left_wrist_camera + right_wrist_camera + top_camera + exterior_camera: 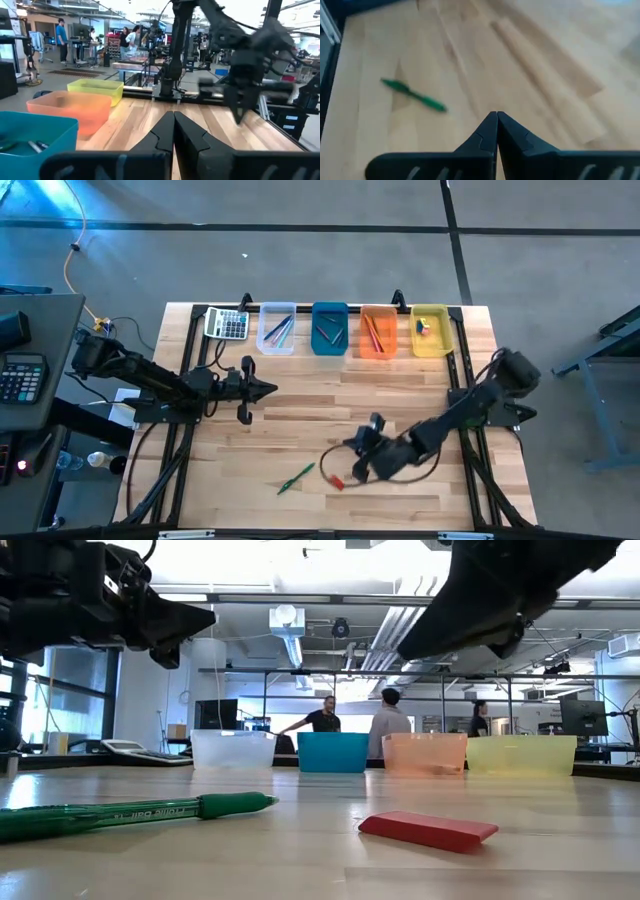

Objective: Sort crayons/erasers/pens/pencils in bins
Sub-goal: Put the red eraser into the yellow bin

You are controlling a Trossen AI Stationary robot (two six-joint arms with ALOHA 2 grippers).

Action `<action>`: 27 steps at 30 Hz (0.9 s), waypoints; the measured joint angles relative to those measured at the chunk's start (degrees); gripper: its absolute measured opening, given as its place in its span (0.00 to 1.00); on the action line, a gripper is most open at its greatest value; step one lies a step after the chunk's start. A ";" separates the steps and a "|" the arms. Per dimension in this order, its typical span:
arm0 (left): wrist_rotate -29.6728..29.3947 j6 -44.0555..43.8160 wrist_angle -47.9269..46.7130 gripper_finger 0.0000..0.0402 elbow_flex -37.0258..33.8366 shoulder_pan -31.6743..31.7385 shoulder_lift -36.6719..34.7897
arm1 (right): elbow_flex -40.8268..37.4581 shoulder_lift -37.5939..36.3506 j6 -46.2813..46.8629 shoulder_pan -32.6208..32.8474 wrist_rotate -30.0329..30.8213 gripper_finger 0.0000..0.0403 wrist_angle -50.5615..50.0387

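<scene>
Looking down on the light wooden table (pixel 300 405), we see four small rectangular plastic bins in a row along its far edge: a clear bin (pixel 277 328), a blue bin (pixel 329 329), an orange bin (pixel 377 332) and a yellow bin (pixel 430 330). The clear, blue and orange bins hold thin coloured sticks; the yellow one holds a few small blocks, which we take for erasers (pixel 424 327), but they are too small to tell apart. A grey keypad calculator (pixel 227 324) lies just beside the clear bin, toward the far left corner.

A flat red eraser (pixel 428 829) lies on the table near the front edge, about the middle. A green pen (pixel 296 478) lies near it, a little more to the left, and they do not touch.

Our right gripper (pixel 352 448) is low above the table near the front edge, close to the red eraser but not on it. In the right wrist view its two dark fingers (pixel 485 137) are pressed together and hold nothing, with the green pen on the wood ahead of them.

Our left gripper (pixel 268 390) hangs above the table toward the left edge, much nearer the bins than the front. Its fingers (pixel 162 137) are also closed together and empty.
</scene>
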 joint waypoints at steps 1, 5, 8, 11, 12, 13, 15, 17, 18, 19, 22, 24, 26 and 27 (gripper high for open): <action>-0.07 0.00 0.01 0.00 0.00 0.00 0.00 | 2.19 1.93 1.78 0.69 -0.28 0.00 -2.24; -0.22 0.10 0.04 0.00 0.00 0.00 0.00 | 11.10 8.99 10.71 3.05 -4.42 0.00 -12.29; -0.22 0.16 -0.20 0.00 0.00 0.00 0.00 | 17.64 13.57 16.33 4.44 -8.31 0.03 -19.61; -0.22 0.17 -0.29 0.00 0.00 0.00 0.00 | 23.43 17.80 20.27 5.77 -10.79 0.11 -24.98; -0.22 0.21 -0.29 0.00 0.00 0.00 0.00 | 25.20 19.22 21.12 6.16 -11.46 0.15 -26.16; -0.22 0.48 -0.27 0.00 0.00 0.00 0.00 | 26.91 20.57 21.86 6.51 -11.78 0.19 -27.69; -0.21 0.63 -0.29 0.00 0.00 0.00 0.00 | 30.23 23.23 22.74 7.05 -11.81 0.28 -29.91; -0.20 0.63 -0.28 0.00 0.00 0.00 0.00 | 33.06 25.51 23.74 7.30 -11.51 0.37 -31.40; -0.20 0.61 -0.39 0.00 0.00 0.00 0.00 | 34.50 26.75 23.75 7.34 -11.37 0.42 -32.05; -0.20 0.61 -0.49 0.00 0.00 0.00 0.00 | 35.77 27.88 23.72 7.33 -11.33 0.45 -32.71; -0.20 0.44 -1.18 0.00 0.02 -0.20 0.00 | 39.32 31.14 23.78 6.96 -10.75 0.54 -36.68; -0.19 0.44 -1.23 0.00 0.02 -0.27 -0.01 | 40.98 32.73 24.70 6.51 -9.68 0.57 -39.58; -0.18 0.34 -1.58 0.00 0.02 -0.31 0.00 | 41.99 33.60 26.57 6.01 -8.95 0.58 -41.34; -0.18 0.01 -1.65 0.00 0.02 -0.31 -0.01 | 42.13 33.91 27.06 5.85 -8.64 0.57 -41.62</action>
